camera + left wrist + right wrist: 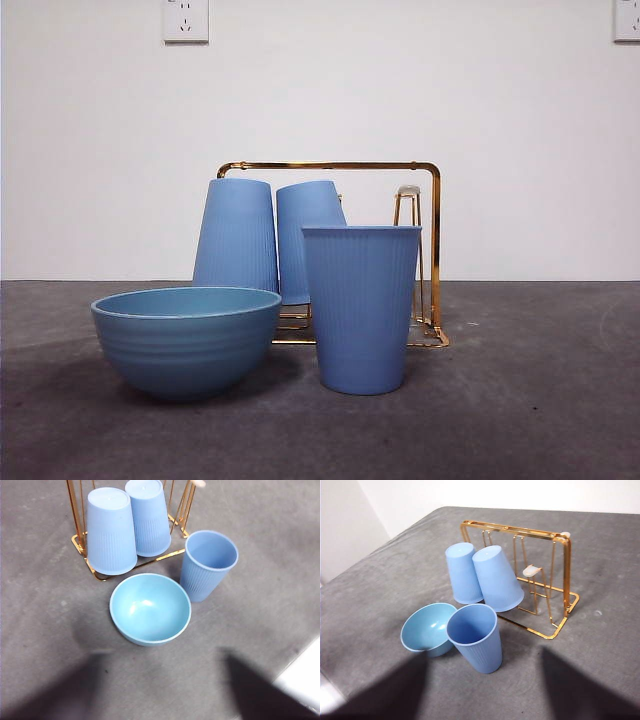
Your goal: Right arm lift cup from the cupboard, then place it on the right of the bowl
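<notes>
My front camera sits low, about level with the grey worktop [540, 400], facing a white wall; the upright ribbed light-blue cup [361, 308] and the wide light-blue bowl [186, 338] stand near and large, the gold wire rack [432, 250] just behind them. My left wrist camera looks steeply down from above, so I see straight into the bowl [150, 608] and cup [208, 564]. My right wrist camera looks down at a slant from farther back, toward a corner of the worktop [610, 595]. All three views share bowl, cup, rack and the two inverted light-blue cups [482, 575].
</notes>
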Robot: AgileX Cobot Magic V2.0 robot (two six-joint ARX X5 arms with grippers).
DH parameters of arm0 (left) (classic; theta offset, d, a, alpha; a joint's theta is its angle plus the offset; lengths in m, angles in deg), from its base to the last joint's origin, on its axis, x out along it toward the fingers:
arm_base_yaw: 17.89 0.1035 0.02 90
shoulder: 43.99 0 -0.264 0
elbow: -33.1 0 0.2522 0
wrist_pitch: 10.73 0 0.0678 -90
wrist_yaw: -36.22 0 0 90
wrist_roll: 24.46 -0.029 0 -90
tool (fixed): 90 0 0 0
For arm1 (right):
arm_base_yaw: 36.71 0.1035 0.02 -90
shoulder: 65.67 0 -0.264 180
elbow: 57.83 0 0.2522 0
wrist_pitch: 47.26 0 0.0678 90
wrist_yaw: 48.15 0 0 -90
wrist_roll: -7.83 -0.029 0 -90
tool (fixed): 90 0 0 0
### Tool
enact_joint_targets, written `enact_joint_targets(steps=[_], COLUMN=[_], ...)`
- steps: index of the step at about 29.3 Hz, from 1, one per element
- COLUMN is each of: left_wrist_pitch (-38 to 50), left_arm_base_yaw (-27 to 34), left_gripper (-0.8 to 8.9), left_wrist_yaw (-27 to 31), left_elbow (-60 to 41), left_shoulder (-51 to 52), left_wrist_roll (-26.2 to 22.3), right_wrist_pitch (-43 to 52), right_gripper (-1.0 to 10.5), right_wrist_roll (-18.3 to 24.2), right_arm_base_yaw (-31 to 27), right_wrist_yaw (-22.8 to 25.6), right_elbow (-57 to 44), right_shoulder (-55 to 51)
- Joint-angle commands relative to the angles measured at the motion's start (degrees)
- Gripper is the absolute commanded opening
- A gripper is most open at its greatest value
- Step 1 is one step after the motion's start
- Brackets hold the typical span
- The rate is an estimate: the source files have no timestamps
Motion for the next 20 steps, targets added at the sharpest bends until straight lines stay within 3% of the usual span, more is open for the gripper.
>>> enact_joint_targets(steps=[1, 20], left_wrist_pitch=[0.98, 0.79], left_arm_base_yaw=[-0.17, -0.17], left_gripper=[0.16, 0.06], left_wrist_yaw=[0.2, 0.17], left_elbow=[0.39, 0.5], left_shoulder=[-0.09, 0.17], left_wrist_roll=[1.29, 2.38], right_wrist_pitch=[0.2, 0.35], right_gripper=[0.2, 0.2], right_wrist_roll=[0.63, 0.72], right_arm_base_yaw=[0.24, 0.24], right_wrist_yaw=[-0.39, -0.37], right_elbow=[0.83, 0.83], right_shoulder=[0.22, 0.22])
